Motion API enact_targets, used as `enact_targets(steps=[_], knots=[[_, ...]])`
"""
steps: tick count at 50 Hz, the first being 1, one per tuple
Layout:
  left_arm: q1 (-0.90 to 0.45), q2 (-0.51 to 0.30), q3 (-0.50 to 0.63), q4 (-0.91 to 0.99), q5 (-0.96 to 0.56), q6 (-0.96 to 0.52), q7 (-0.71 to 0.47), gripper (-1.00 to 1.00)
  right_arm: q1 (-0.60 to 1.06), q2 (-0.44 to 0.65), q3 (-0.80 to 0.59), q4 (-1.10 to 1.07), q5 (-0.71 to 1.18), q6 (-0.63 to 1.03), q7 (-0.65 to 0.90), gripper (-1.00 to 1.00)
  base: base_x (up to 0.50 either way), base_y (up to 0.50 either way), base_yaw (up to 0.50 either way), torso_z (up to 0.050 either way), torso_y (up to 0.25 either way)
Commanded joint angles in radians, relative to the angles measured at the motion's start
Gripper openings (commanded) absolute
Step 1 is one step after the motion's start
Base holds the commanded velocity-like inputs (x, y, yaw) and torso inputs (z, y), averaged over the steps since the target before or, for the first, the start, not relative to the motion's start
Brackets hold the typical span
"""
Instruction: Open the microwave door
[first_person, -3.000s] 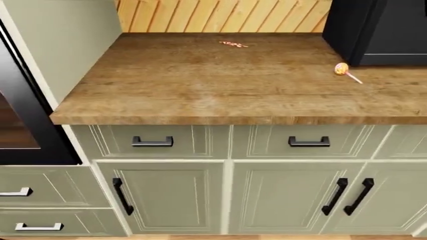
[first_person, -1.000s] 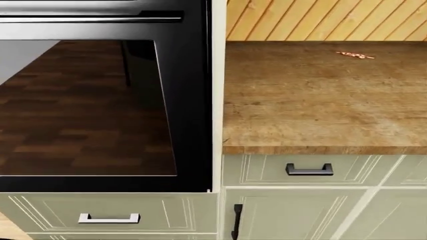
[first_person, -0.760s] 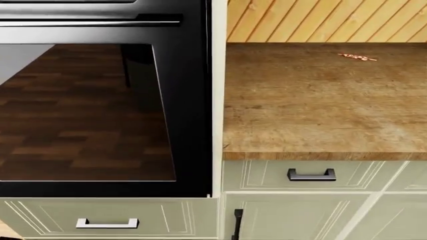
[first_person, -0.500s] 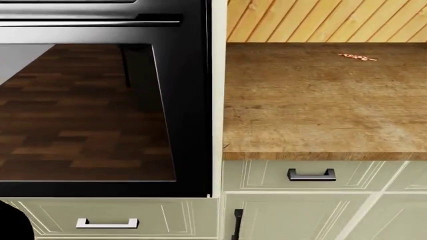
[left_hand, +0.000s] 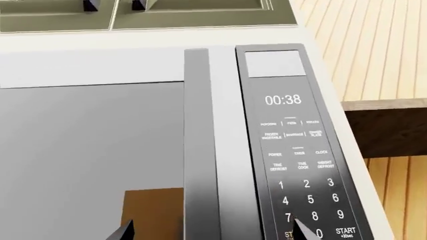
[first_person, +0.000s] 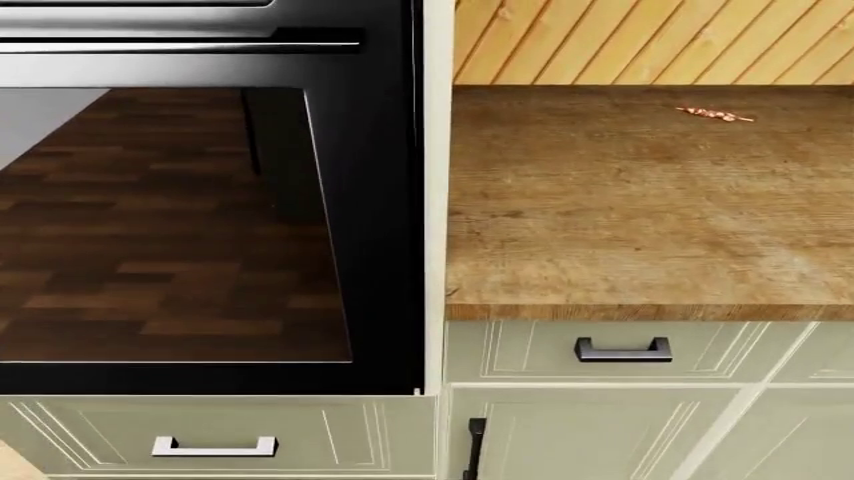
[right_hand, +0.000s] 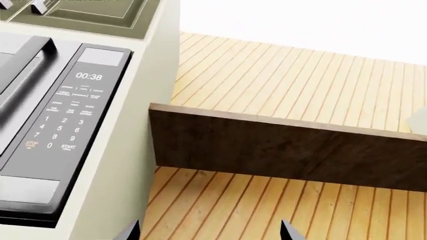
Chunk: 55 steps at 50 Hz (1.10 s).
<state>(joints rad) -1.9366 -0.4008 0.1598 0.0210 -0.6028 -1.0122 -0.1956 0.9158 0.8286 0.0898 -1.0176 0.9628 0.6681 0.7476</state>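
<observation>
Facing microwave door (left_hand: 87, 150), shut, handle bar (left_hand: 197, 140) beside keypad (left_hand: 300, 170) showing 00:38. Left gripper (left_hand: 213, 232) jaws apart before it; right gripper (right_hand: 208, 231) apart, off alongside.

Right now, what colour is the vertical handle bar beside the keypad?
Grey, a shade darker than the door panel; the handle bar shows best in the left wrist view.

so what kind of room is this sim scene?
A home kitchen, most likely: a built-in oven beside a wooden countertop over green cabinet drawers, and a keypad appliance showing 00:38 in the wrist views.
</observation>
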Motion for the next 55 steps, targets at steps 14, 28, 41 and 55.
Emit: enact_targets(steps=[14, 28, 41, 55], knots=[[-0.316, 0.093, 0.246, -0.625, 0.192, 0.219, 0.186, 1.0, -0.012, 0.031, -0.008, 0.005, 0.011, -0.037, 0.018, 1.0, 0.0, 0.0, 0.0, 0.0, 0.0], [-0.355, 0.147, 0.291, -0.913, 0.267, 0.415, 0.24, 1.0, 0.012, 0.049, -0.021, 0.009, 0.032, -0.038, 0.035, 1.0, 0.0, 0.0, 0.0, 0.0, 0.0], [-0.369, 0.194, 0.314, -1.141, 0.311, 0.569, 0.287, 1.0, 0.008, 0.06, -0.033, 0.011, 0.027, -0.048, 0.039, 1.0, 0.0, 0.0, 0.0, 0.0, 0.0], [-0.368, 0.223, 0.326, -1.272, 0.338, 0.656, 0.31, 1.0, 0.015, 0.072, -0.044, 0.014, 0.029, -0.055, 0.045, 1.0, 0.0, 0.0, 0.0, 0.0, 0.0]])
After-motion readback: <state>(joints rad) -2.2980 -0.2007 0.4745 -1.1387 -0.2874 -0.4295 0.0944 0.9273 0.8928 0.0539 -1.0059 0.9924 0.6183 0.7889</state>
